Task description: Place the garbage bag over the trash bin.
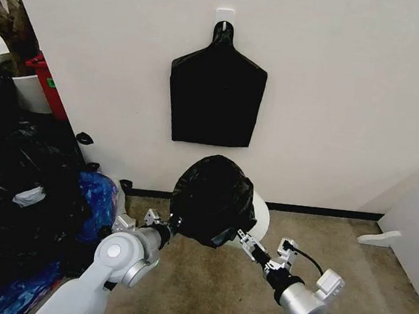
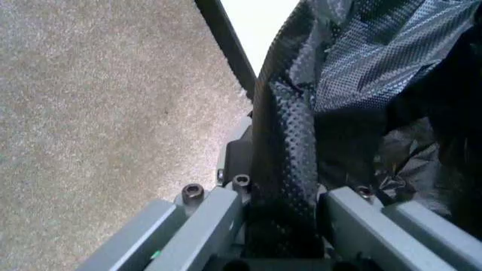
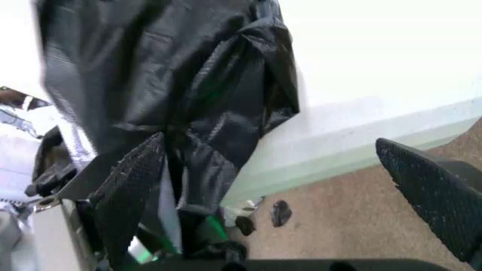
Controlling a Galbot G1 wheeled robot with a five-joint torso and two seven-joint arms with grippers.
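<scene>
Nearest us, our two silver arms reach forward over a speckled tan carpet (image 1: 203, 291). Our left gripper (image 2: 283, 226) is clamped on a fold of the garbage bag (image 1: 212, 198), its grey metal fingers (image 2: 211, 226) pressing in on the thin film from both sides; up close the plastic shows a fine dimpled weave and a glossy sheen. Our right gripper (image 3: 294, 186) stands wide apart, its black textured pads (image 3: 132, 186) spread, one of them lying against the bag's crumpled lower edge, the other well clear over the carpet.

Between the grippers the bag bulges as a soft, wrinkled black dome, draped over the trash bin (image 1: 260, 221), whose smooth white curved side peeks out on the right.

Farther off, a dark baseboard (image 1: 324, 211) runs along a plain white wall (image 1: 350, 104). A flat black bundle (image 1: 216, 94) with a narrow neck hangs there from a hook. On the left lie a blue plastic bag (image 1: 96, 198) and heaped black bags (image 1: 12, 181); white furniture (image 1: 416, 224) stands at the right.
</scene>
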